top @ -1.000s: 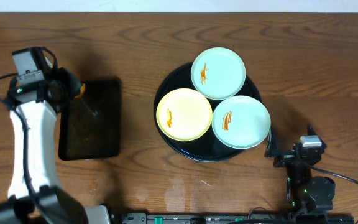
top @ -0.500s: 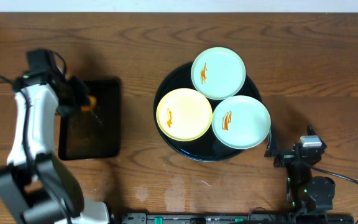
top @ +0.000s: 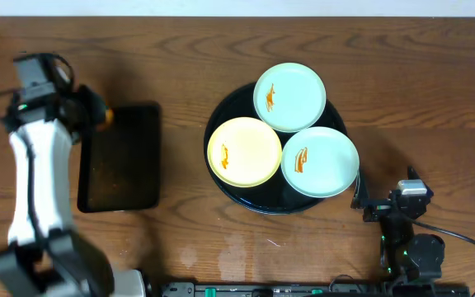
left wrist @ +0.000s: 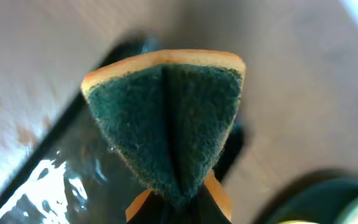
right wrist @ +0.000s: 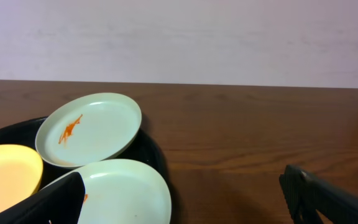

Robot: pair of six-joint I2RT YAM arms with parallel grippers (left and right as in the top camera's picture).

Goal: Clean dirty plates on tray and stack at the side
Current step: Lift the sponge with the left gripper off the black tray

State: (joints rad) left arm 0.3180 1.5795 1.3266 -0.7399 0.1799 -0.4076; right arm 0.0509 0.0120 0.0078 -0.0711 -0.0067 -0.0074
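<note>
Right gripper (right wrist: 182,186) sits just right of the round tray, jaws apart, empty. Mid-table, round black tray (top: 258,203) holds the yellow plate (top: 244,151), near mint plate (top: 320,161) and far mint plate (top: 289,96), each smeared orange. None cleaned. Left gripper (top: 89,111), clamped on sponge (left wrist: 166,124), hovers over rectangular tray (top: 122,165). Step: fetching sponge. Next: carry it to the yellow plate, scourer down.

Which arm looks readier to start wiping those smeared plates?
Left. The left end effector grips the sponge, though far from the plates; the right end effector sits nearer them but open and empty.
</note>
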